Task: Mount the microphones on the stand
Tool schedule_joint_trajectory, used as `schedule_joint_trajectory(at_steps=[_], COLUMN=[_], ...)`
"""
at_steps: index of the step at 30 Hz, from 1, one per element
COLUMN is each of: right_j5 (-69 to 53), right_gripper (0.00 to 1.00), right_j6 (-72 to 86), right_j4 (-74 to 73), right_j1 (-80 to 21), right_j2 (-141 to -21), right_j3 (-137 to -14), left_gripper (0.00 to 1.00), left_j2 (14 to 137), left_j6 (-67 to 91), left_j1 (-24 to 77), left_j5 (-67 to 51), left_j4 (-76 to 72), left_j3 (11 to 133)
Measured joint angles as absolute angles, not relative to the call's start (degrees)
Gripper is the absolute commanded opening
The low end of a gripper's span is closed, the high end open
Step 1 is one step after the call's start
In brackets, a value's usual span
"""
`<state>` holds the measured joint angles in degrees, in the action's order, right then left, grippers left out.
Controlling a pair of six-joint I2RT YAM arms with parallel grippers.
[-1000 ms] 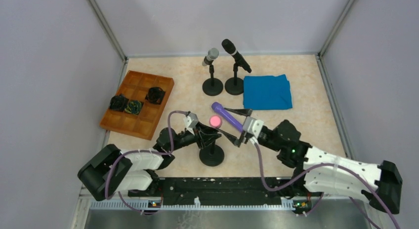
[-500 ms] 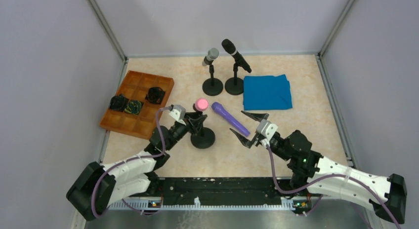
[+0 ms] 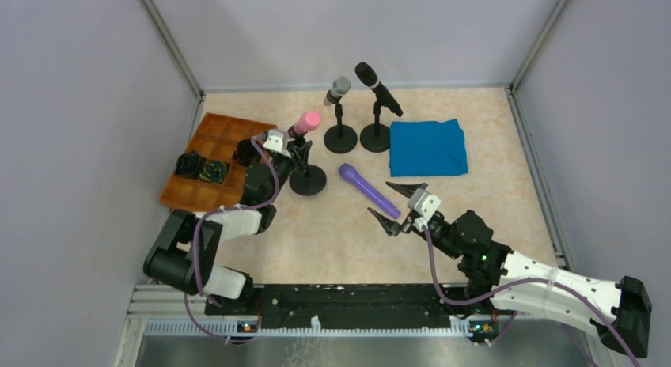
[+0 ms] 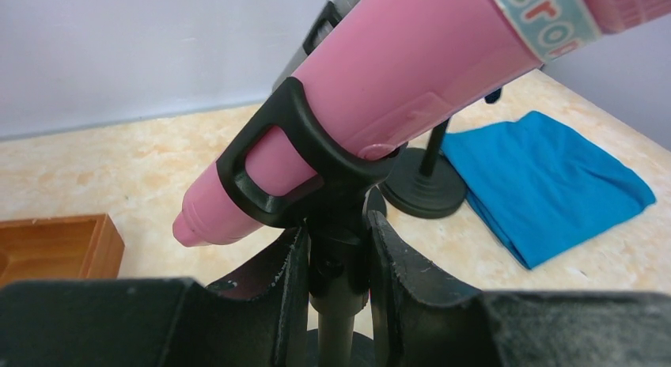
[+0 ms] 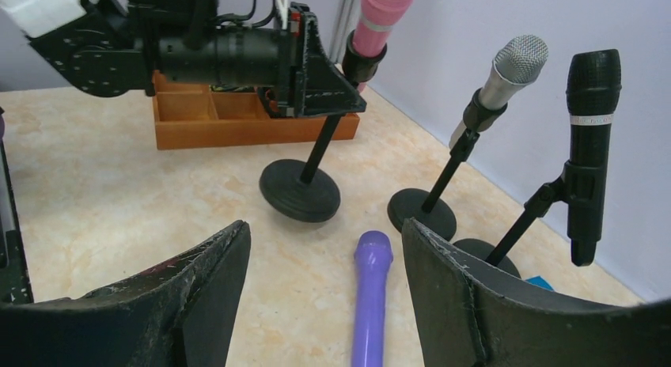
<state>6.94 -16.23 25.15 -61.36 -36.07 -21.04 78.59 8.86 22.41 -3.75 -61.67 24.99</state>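
A smooth, matte pink microphone [image 3: 305, 123] sits tilted in the black plastic clip of a slim stand [image 3: 308, 179] with a round, flat disc base. The left gripper [image 3: 294, 156] is clamped on that stand's thin post just below the clip, beside a wooden tray [image 3: 229, 138] with square compartments.

The left wrist view alone shows this grip close up, with both scuffed black fingers [image 4: 289, 296] pressed against the post. A folded blue cloth [image 4: 546, 185] lies beyond.

A glossy purple microphone [image 3: 368, 187] lies flat on the beige, stone-patterned table [image 3: 316, 232], near the middle. The right gripper [image 5: 324, 225] is spread wide at its tail end, holding nothing. The right wrist view shows the purple body between the curved fingers without touching them.

At the back, a silver-grey microphone [image 3: 337, 90] with a mesh head and a black microphone [image 3: 377, 88] sit clipped in their own stands.
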Motion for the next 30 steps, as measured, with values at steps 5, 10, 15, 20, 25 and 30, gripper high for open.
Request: schedule_joint_trajectory(at_steps=[5, 10, 15, 20, 25, 30], right_j5=[6.8, 6.4, 6.4, 6.4, 6.2, 6.1], right_gripper=[0.69, 0.7, 0.7, 0.7, 0.71, 0.71], right_j6=[-16.4, -16.3, -16.3, -16.5, -16.5, -16.6], right_j4=[24.1, 23.0, 21.3, 19.0, 17.1, 15.6], right_j1=[-61.4, -61.4, -61.4, -61.4, -61.4, -61.4], right_j2=[-35.9, -34.7, -33.8, -33.8, -33.7, -33.3], right_j3=[-21.0, -21.0, -21.0, -21.1, -21.1, -21.1], left_gripper=[0.0, 0.01, 0.05, 0.12, 0.16, 0.2], left_j2=[89.8, 101.9, 106.5, 109.3, 112.2, 114.3], left_j6=[10.2, 14.4, 15.3, 14.4, 13.0, 11.2], left_j1=[17.0, 12.2, 10.5, 10.5, 10.1, 9.8], left_j5=[-8.4, -13.8, -16.3, -17.1, -17.1, -17.1], left_j4=[-69.3, -76.8, -78.1, -79.0, -79.2, -77.8], left_j3=[30.8, 37.0, 41.2, 47.9, 52.0, 52.8])
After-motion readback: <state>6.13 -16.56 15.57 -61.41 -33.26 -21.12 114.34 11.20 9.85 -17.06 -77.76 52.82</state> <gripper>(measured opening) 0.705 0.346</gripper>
